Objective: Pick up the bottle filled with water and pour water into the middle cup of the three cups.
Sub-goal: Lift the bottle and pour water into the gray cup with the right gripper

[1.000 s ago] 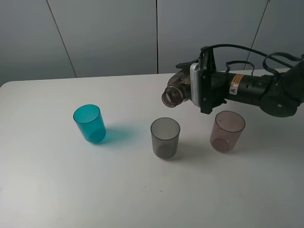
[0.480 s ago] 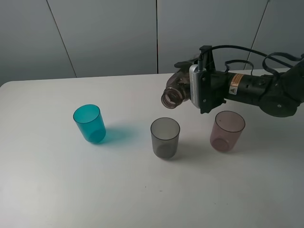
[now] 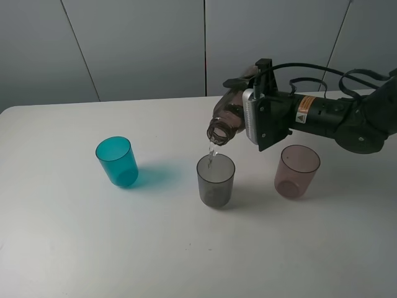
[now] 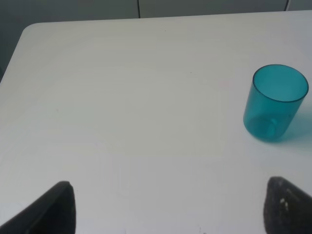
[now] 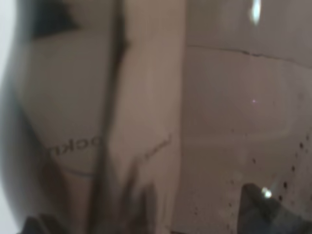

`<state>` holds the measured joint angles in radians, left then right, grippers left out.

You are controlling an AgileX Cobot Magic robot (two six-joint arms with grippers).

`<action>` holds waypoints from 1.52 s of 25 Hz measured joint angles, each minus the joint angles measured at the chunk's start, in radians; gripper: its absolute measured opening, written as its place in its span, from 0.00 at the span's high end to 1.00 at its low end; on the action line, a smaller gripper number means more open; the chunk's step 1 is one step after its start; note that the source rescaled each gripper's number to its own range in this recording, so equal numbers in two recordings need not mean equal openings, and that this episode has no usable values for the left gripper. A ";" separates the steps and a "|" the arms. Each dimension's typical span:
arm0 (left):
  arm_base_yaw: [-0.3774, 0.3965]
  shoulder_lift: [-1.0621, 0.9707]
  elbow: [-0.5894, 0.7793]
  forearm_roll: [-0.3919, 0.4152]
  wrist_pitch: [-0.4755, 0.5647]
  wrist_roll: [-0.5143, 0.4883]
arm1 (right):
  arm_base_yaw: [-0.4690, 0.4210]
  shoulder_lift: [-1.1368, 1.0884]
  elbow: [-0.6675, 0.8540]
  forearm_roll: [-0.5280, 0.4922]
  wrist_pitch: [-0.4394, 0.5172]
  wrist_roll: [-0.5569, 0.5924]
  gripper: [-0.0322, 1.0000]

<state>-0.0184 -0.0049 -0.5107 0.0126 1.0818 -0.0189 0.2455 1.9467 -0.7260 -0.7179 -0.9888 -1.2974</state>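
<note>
My right gripper is shut on the brownish-pink bottle and holds it tipped, mouth down to the left, above the smoky grey middle cup. A thin stream of water falls from the mouth into that cup. The teal cup stands at the left and the pinkish-mauve cup at the right. The bottle's wall fills the right wrist view. My left gripper shows only its two dark fingertips, spread wide and empty, with the teal cup beyond it.
The white table ends at a grey panelled wall behind. My right arm with its cables stretches in from the right, just above the pinkish-mauve cup.
The bottle has tipped further, its mouth lowered toward the grey cup, and water now streams out. Earlier no water was falling. The cups have not moved.
</note>
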 joint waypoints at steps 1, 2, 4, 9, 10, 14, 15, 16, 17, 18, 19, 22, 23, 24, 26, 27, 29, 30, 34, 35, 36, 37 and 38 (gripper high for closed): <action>0.000 0.000 0.000 0.000 0.000 0.000 | 0.000 0.000 0.000 0.002 0.000 -0.004 0.97; 0.000 0.000 0.000 0.000 0.000 0.000 | 0.000 0.000 0.000 0.002 -0.002 -0.012 0.97; 0.000 0.000 0.000 0.000 0.000 0.000 | 0.002 0.000 0.000 0.004 -0.002 -0.022 0.97; 0.000 0.000 0.000 0.000 0.000 0.000 | 0.002 0.000 0.000 0.006 -0.002 -0.046 0.97; 0.000 0.000 0.000 0.000 0.000 0.000 | 0.002 0.000 0.000 0.008 -0.002 -0.053 0.97; 0.000 0.000 0.000 0.000 0.000 0.000 | 0.002 0.000 0.000 0.024 -0.002 -0.072 0.97; 0.000 0.000 0.000 0.000 0.000 0.000 | 0.002 0.000 0.000 0.026 -0.002 -0.080 0.97; 0.000 0.000 0.000 0.000 0.000 0.000 | 0.002 0.000 0.000 0.028 -0.002 -0.091 0.97; 0.000 0.000 0.000 0.000 0.000 0.000 | 0.002 0.000 0.000 0.030 -0.004 -0.100 0.97; 0.000 0.000 0.000 0.000 0.000 0.000 | 0.002 0.000 0.000 0.032 -0.004 -0.106 0.97; 0.000 0.000 0.000 0.000 0.000 0.000 | 0.002 0.000 0.000 0.033 -0.004 -0.110 0.97; 0.000 0.000 0.000 0.000 0.000 0.000 | 0.002 0.000 0.000 0.042 -0.004 -0.121 0.97; 0.000 0.000 0.000 0.000 0.000 0.000 | 0.002 0.000 0.000 0.046 -0.006 -0.132 0.97; 0.000 0.000 0.000 0.000 0.000 0.000 | 0.002 0.000 0.000 0.050 -0.007 -0.139 0.97; 0.000 0.000 0.000 0.000 0.000 0.000 | 0.002 0.000 0.000 0.056 -0.007 -0.154 0.97; 0.000 0.000 0.000 0.000 0.000 0.000 | 0.002 0.000 0.000 0.056 -0.007 -0.158 0.97; 0.000 0.000 0.000 0.000 0.000 0.000 | 0.002 0.000 0.000 0.056 -0.007 -0.165 0.97; 0.000 0.000 0.000 0.000 0.000 0.000 | 0.002 0.000 0.000 0.056 -0.007 -0.173 0.97; 0.000 0.000 0.000 0.000 0.000 0.000 | 0.002 0.000 0.000 0.056 -0.008 -0.210 0.97; 0.000 0.000 0.000 0.000 0.000 0.000 | 0.002 0.000 0.000 0.056 -0.008 -0.218 0.97; 0.000 0.000 0.000 0.000 0.000 0.000 | 0.002 0.000 0.000 0.056 -0.010 -0.228 0.97; 0.000 0.000 0.000 0.000 0.000 0.000 | 0.002 0.000 0.000 0.056 -0.010 -0.232 0.97; 0.000 0.000 0.000 0.000 0.000 0.000 | 0.002 0.000 0.000 0.058 -0.012 -0.239 0.97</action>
<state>-0.0184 -0.0049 -0.5107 0.0126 1.0818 -0.0189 0.2476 1.9467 -0.7260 -0.6596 -1.0006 -1.5361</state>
